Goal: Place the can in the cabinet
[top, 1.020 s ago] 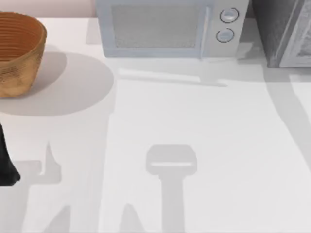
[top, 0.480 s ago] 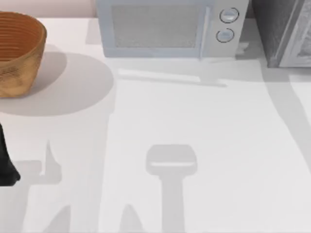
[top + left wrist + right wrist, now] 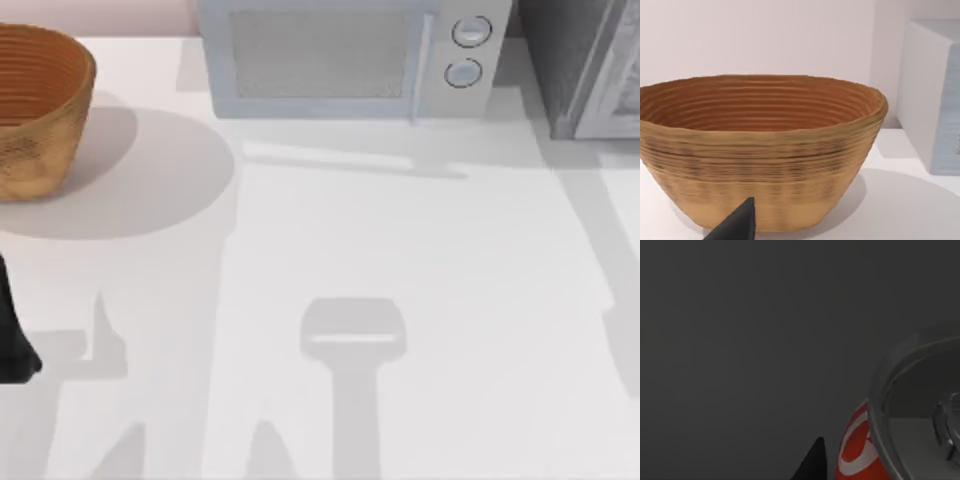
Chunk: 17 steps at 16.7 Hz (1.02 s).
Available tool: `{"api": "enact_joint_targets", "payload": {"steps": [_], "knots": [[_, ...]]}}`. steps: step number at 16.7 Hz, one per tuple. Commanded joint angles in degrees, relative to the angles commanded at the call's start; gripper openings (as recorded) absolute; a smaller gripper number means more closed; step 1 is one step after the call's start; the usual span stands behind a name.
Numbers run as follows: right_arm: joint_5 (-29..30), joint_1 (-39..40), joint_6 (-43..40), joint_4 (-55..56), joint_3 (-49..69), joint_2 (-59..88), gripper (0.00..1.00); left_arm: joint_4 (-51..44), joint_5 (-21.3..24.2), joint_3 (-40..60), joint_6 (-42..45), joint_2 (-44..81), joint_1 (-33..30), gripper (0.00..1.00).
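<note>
A white worktop (image 3: 420, 260) fills the scene below a pale pink back wall, crossed by grey shadows. At its rear right corner stands the large boxy cabinet (image 3: 585, 65) with a dark grey speckled surface and a pale grey-white framed door panel. Along the rear edge, just left of the cabinet, sits a light grey microwave (image 3: 345, 55) with two round knobs on its right side. At the rear left corner rests a brown woven wicker basket (image 3: 40, 105), which the left wrist view shows close up (image 3: 760, 150) with a white box-shaped side of the microwave (image 3: 932, 95) beside it. A black part of the left arm (image 3: 12, 335) is parked at the left edge of the worktop; a black fingertip (image 3: 737, 225) appears in its wrist view, and whether the left gripper is apart or together cannot be told. The right wrist view is dark grey, with the small red cylindrical can (image 3: 875, 445) bearing white label markings seen close to the camera, its metal rim uppermost, next to a black fingertip (image 3: 812, 462). Whether the right gripper is clamped on the can cannot be told.
</note>
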Motion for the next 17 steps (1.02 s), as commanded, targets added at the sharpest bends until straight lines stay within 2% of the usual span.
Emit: {"api": "enact_joint_targets", "payload": {"steps": [3,6,12,17], "knots": [[-0.88,-1.05,-0.04,-3.13,12.53,8.79,0.0,0.0,0.0,0.0,0.0,0.0,0.0,1.0],[-1.6,-1.78,-0.06,-5.19,19.99,14.82,0.0,0.0,0.0,0.0,0.0,0.0,0.0,1.0],[-1.81,-2.03,-0.07,-5.74,22.01,16.61,0.0,0.0,0.0,0.0,0.0,0.0,0.0,1.0],[-1.81,-2.03,-0.07,-5.74,22.01,16.61,0.38,0.0,0.0,0.0,0.0,0.0,0.0,1.0]]}}
